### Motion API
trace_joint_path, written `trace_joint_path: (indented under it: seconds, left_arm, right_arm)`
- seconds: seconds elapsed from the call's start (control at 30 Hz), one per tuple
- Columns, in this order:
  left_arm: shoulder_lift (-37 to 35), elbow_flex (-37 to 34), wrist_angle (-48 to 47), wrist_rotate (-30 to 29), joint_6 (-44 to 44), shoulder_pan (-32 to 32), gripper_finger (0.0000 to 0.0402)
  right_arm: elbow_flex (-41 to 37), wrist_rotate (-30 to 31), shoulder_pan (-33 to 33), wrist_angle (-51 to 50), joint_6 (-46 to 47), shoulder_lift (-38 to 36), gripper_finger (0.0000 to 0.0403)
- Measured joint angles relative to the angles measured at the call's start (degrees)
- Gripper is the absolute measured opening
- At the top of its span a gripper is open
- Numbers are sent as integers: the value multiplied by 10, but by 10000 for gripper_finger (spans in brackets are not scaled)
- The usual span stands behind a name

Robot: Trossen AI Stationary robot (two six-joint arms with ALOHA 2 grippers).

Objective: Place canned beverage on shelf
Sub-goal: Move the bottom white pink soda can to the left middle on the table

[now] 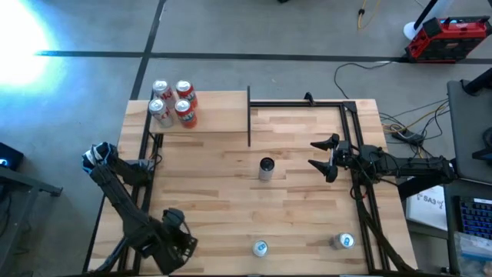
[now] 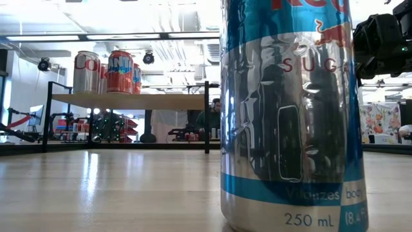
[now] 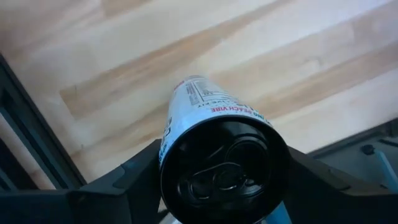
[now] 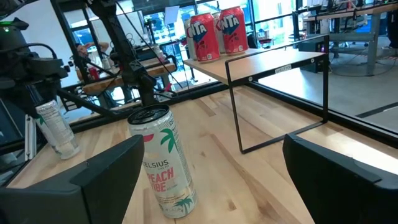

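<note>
The right end effector (image 1: 326,157), fingers spread, faces the upright white aluminium can (image 1: 266,168) mid-desk; slick, dentable, probably best gripped mid-body.

The tabletop (image 1: 231,185) is made of striped butcher-block wood with a smooth, lightly shiny finish. The shelf (image 1: 223,111) at the far left is a plain pale wood board, smooth and matt, carried on a thin black metal frame (image 4: 280,99). Glossy metal cans (image 1: 174,103) in red and silver are seen on it. A white can (image 4: 165,162) with a printed satin skin and dark metal lid stands mid-table. A blue-and-silver can (image 2: 290,116) at the near edge is mirror-bright. The right gripper (image 1: 327,156) is of matt black plastic.
</note>
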Motion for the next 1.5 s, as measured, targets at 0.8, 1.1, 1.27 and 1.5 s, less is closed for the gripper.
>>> trace_joint_path:
  seconds: [0.8,1.1,1.27,1.5]
  left_arm:
    - [-16,0,23,0,278,297,243]
    - [-16,0,23,4,381,390,243]
    - [-17,0,17,18,448,440,243]
    - [-17,0,8,35,508,498,243]
  right_arm:
    - [0,0,0,0,0,0,368]
    - [0,0,0,0,0,0,368]
    - [0,0,0,0,0,0,368]
    - [0,0,0,0,0,0,368]
